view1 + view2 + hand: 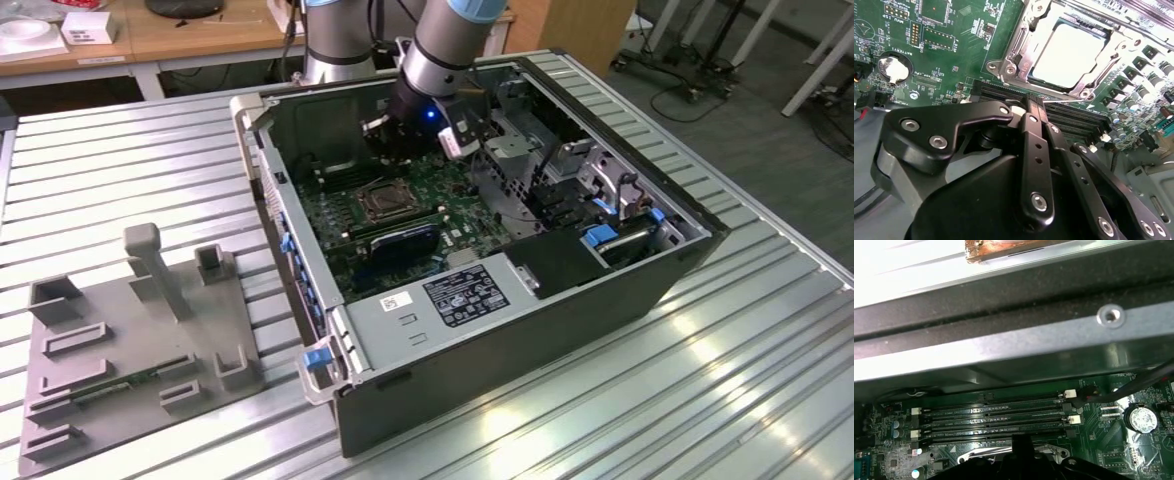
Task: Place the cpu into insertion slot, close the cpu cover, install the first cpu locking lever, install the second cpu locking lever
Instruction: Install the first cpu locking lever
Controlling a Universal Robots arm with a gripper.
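Open desktop computer case (534, 335) lying on its side on a ribbed metal bench, arm reaching in from above. The cpu (1069, 52), a pale flat square, sits inside the insertion slot (380, 203). The cpu cover (1021, 50), a thin silvery frame w/ cut-out centre, looks to lie down over the chip's edges. I can't tell whether either locking lever is latched. My gripper (1034, 102) hangs just beside the slot, over the long black memory slots (994, 412) that run along one side of it. Its black fingers look pressed together, nothing between them. A coin battery (893, 69) sits well off from the slot on the green board. Handling, as I judge it: the chip is light, stiff and thin, w/ a fragile underside, so hold by opposite edges only and never press the middle. The cover is stiff sheet metal on a hinge, best pushed at its free edge. Writing: white print across the board and a black-and-white sticker (467, 295) on the metal bay well away from the slot. I'm not reading any of it off.
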